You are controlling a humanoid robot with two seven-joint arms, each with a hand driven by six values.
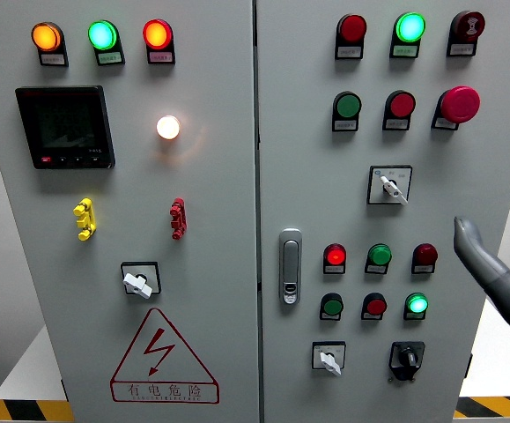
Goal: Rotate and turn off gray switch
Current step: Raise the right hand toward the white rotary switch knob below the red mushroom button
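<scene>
Three gray rotary switches sit on the gray cabinet front. One gray switch (390,186) is on the right door's upper middle, its handle pointing down-right. A second gray switch (328,359) is low on the right door, and a third gray switch (138,282) is on the left door. My right hand (498,264), in a dark glove, comes in from the right edge. Its fingers (466,240) are partly open and hold nothing. It hovers to the right of and below the upper switch, touching none of them. My left hand is out of view.
A black rotary switch (406,358) sits beside the low gray one. Rows of red and green buttons and lamps fill the right door, with a red mushroom button (459,104) at the top right. A door latch (290,266) is near the seam. The left door carries a display (65,126).
</scene>
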